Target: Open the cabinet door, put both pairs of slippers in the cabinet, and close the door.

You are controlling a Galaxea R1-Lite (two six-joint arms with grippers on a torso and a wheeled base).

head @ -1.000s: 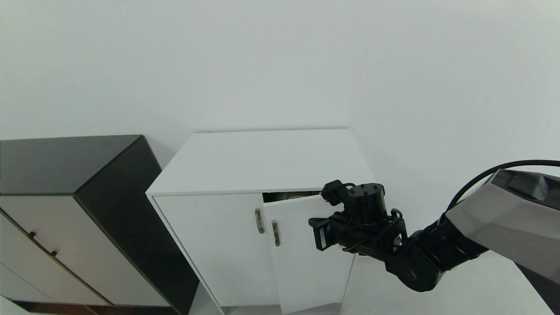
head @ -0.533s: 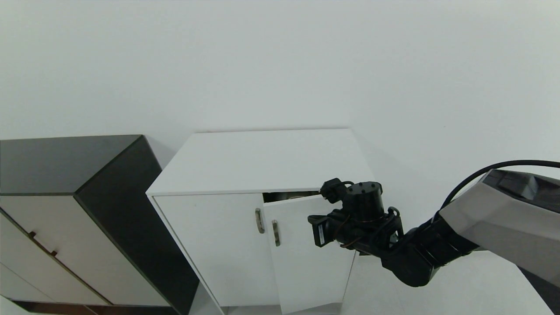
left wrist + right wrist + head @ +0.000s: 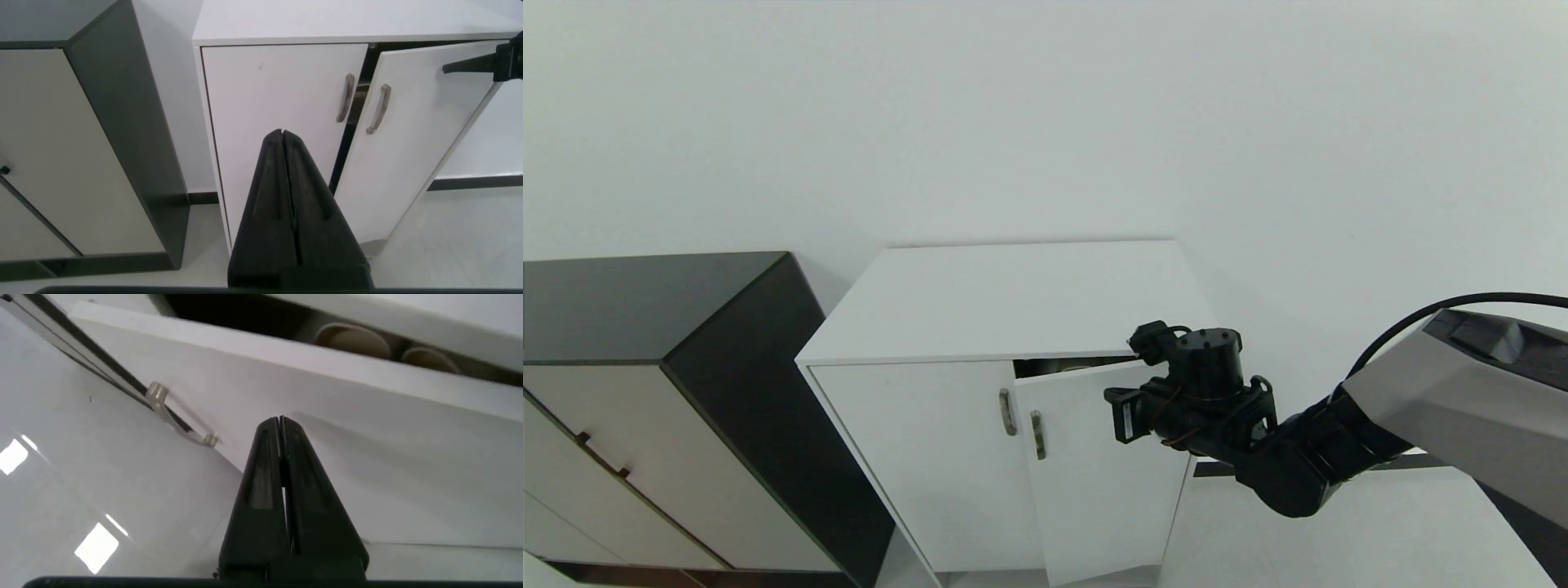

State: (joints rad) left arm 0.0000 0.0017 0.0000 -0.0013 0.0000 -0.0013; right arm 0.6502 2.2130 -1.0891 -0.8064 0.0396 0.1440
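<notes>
The right-hand door point(image 3: 1094, 474) of the white cabinet point(image 3: 1013, 302) stands a little ajar. It is hinged at the cabinet's right edge, and its free edge with the upright handle point(image 3: 1037, 434) is swung out past the shut left door point(image 3: 915, 457). The right end effector point(image 3: 282, 423) has its fingers pressed together and holds nothing. It points straight at the outer face of the ajar door, high up near the door's top edge and between the handle and the hinge side. Whether the tips touch the panel or stop just short cannot be told.

The door panel lies directly ahead of the fingertips, so a push forward should swing it home. The right arm is much the nearer. The left end effector point(image 3: 282, 135), also pressed together and holding nothing, sits well back from the cabinet's front, facing the left door.

In the dark gap above the door's top edge, two pale rounded shapes, probably slippers point(image 3: 353, 339), lie side by side inside the cabinet. Whether both pairs are in there is hidden. By the look of it, closing the door is the step in hand.
</notes>
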